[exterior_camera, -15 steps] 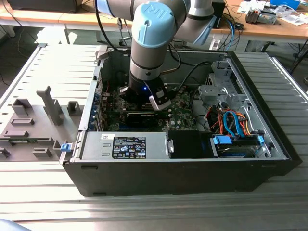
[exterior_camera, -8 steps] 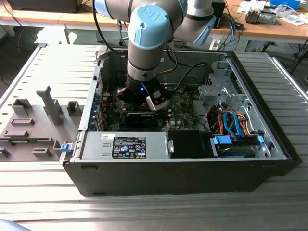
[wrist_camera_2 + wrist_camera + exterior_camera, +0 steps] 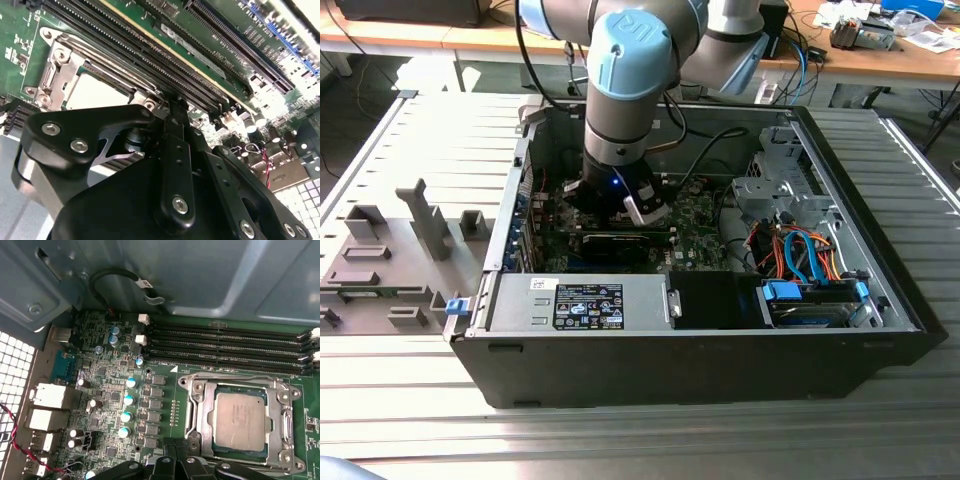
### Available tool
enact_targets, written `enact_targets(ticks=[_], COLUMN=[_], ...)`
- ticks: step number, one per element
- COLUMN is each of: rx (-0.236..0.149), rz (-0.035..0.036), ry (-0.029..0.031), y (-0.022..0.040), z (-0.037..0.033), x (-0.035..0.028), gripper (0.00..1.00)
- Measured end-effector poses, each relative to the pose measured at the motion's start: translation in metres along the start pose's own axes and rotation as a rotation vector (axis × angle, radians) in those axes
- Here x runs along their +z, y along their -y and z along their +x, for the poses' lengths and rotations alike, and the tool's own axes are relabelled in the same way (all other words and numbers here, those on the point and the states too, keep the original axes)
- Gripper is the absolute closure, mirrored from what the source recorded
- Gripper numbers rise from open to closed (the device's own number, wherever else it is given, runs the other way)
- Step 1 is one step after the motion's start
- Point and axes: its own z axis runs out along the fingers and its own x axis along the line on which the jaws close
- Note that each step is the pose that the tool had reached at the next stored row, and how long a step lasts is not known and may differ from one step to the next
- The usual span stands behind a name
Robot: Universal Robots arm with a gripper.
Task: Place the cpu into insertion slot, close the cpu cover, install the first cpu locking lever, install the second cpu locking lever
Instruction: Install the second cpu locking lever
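First wrist view: cpu under cpu cover

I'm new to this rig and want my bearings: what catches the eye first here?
The robot arm reaches down into the open computer case that lies on the slatted table in the exterior view. In the first wrist view, the cpu sits in the insertion slot with the cpu cover framing it, beside the long black memory slots on the green board. The gripper hangs close by the socket.
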Motion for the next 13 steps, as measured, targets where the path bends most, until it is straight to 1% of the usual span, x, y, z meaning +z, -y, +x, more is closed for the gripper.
enact_targets(ticks=[1, 3, 4, 5, 7, 9, 11, 12, 13], rx=[0.0, -0.001, -0.002, -0.004, -0.01, -0.013, -0.013, -0.013, -0.012], rz=[0.0063, 0.015, 0.0168, 0.0168, 0.0178, 0.018, 0.018, 0.0182, 0.0183], ry=[-0.0001, -0.0007, -0.0008, 0.0019, 0.0028, 0.0023, 0.0021, 0.0014, -0.0001], y=[-0.0001, -0.0001, -0.0001, -0.0007, -0.0027, -0.0037, -0.0037, -0.0042, -0.0058], z=[0.0003, 0.0008, 0.0011, 0.0017, 0.0024, 0.0022, -0.0019, -0.008, -0.0157], x=[0.0001, 0.0002, -0.0001, -0.0024, -0.0118, -0.0167, -0.0176, -0.0179, -0.018], gripper=[0.89, 0.89, 0.89, 0.89, 0.89, 0.89, 0.89, 0.89, 0.89])
